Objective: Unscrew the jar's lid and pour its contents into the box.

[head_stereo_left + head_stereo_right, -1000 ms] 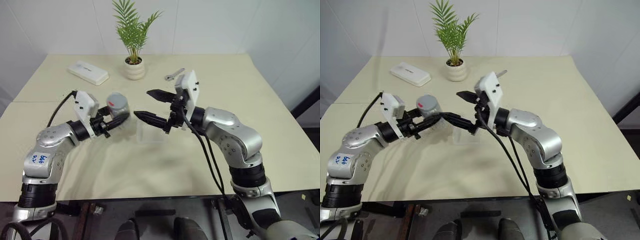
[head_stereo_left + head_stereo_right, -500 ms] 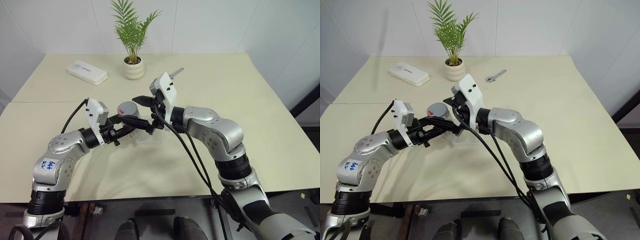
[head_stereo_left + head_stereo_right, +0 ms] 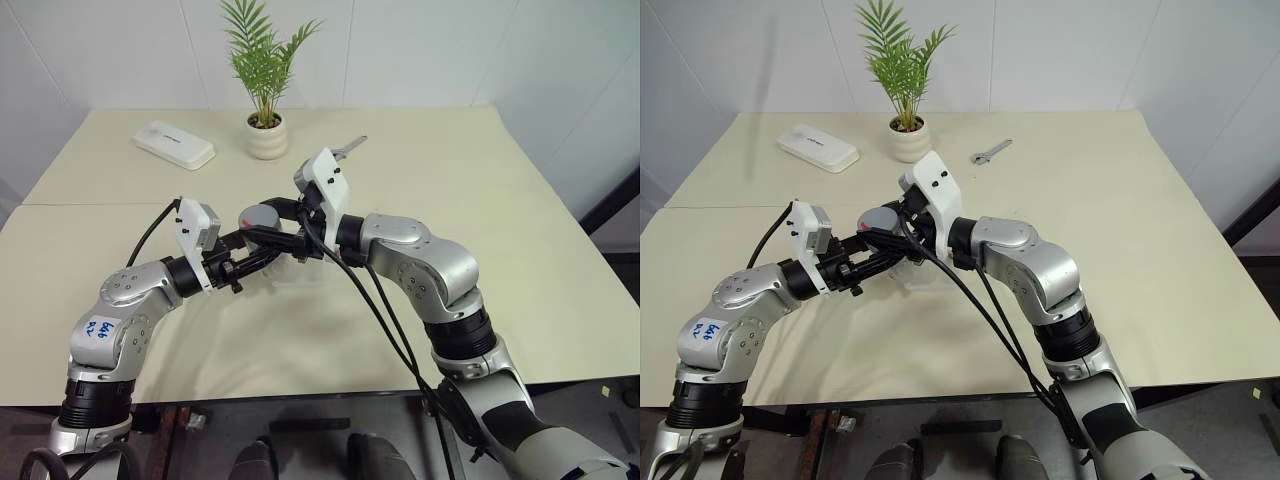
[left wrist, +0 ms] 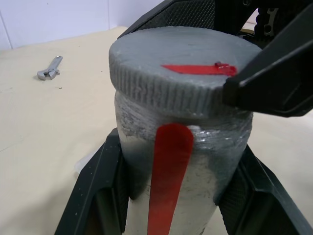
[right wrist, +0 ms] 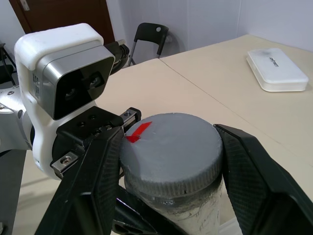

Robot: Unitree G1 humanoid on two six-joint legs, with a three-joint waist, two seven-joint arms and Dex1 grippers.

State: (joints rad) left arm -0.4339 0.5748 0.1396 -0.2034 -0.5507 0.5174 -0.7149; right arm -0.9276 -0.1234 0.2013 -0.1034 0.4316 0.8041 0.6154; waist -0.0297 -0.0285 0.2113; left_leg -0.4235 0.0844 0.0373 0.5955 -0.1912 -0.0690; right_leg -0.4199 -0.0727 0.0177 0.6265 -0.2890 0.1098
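The jar (image 4: 171,166), a small cloudy cylinder with a red stripe, stands upright above the middle of the table. My left gripper (image 3: 258,250) is shut on its body from the left. The grey lid (image 5: 171,147) with its red mark sits on top. My right gripper (image 3: 268,220) comes in level from the right and is closing on the lid, one finger at each side of its ribbed rim. The contents are hidden behind the jar's cloudy wall. The clear box (image 3: 305,275) lies on the table just below and behind both grippers, partly covered by them.
At the back of the table (image 3: 480,200) stand a white plant pot (image 3: 268,135) with a palm, a flat white oblong case (image 3: 174,144) to its left and a small wrench (image 3: 347,148) to its right. A black chair (image 5: 149,36) stands beyond the table.
My right gripper moved left to the jar, passed its open fingers around the lid and is closing on it. My left gripper kept its hold on the jar.
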